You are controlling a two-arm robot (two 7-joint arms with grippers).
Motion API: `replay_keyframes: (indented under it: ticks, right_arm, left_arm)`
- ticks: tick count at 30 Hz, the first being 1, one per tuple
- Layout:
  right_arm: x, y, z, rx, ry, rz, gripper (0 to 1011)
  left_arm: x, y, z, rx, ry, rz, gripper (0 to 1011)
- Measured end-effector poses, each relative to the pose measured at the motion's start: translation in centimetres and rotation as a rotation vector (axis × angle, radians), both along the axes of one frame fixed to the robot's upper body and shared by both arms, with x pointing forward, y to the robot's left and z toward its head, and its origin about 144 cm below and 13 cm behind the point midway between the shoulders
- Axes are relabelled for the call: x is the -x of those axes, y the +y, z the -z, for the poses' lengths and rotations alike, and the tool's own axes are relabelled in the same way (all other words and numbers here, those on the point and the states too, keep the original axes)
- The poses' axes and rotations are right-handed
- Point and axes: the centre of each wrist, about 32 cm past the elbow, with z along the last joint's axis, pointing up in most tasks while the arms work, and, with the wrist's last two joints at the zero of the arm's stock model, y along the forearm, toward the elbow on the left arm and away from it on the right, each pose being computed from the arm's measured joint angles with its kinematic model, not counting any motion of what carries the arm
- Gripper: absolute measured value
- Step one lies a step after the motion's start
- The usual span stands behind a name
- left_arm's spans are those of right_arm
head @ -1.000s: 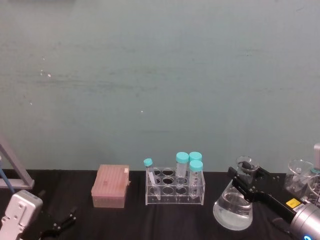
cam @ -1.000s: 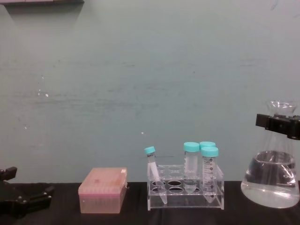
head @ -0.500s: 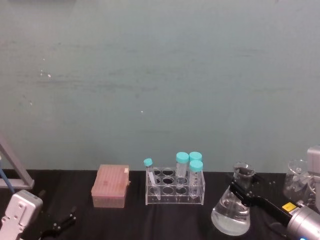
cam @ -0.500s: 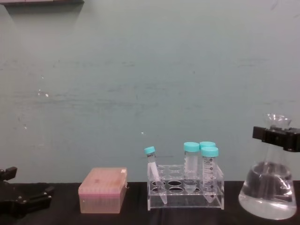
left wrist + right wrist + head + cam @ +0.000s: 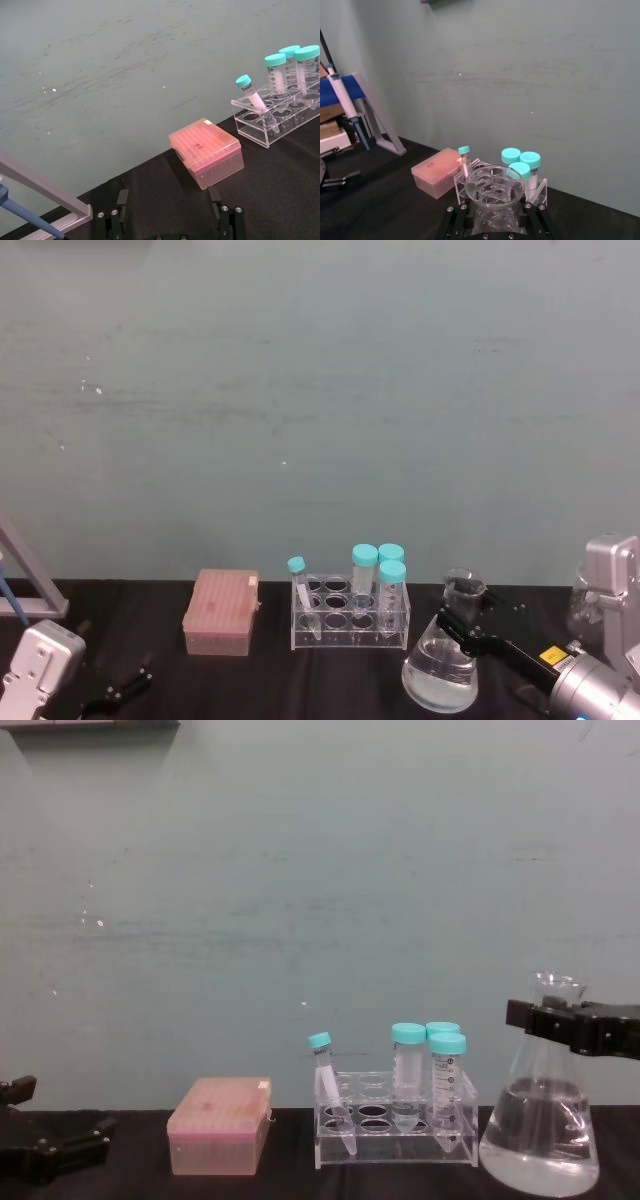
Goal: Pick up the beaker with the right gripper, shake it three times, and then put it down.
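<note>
Beaker (image 5: 440,672): upright, clear liquid in base, just right of tube rack (image 5: 350,620), nr front-right of table (image 5: 300,680). Neck sits btwn jaws of right gripper (image 5: 460,624), clamped on it below the lip. Base-to-table contact: cannot tell. R arm enters from lower right, gripper approx. level. Lower left: left gripper (image 5: 120,690) parked, fingers spread, holding nothing.

Backdrop: flat teal-green wall (image 5: 320,390), matte, w/ faint horiz. scuff streaks & a few white specks; light even, diffuse. Bench = black tabletop (image 5: 260,685), running straight back to the wall. Far left: grey angled metal stand (image 5: 376,117) standing on the bench; dark strip (image 5: 90,724) along the wall's top edge, chest view.
</note>
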Motion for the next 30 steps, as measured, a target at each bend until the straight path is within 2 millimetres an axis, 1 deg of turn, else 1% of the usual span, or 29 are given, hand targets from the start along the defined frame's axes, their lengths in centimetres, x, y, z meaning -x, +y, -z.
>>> replay_keyframes:
  ticks: [30]
  right_arm:
    - [-0.3,0.5,1.1,0.065,0.034,-0.024,458]
  left_arm:
    - [0.0,0.0,0.0,0.000,0.000,0.000,1000]
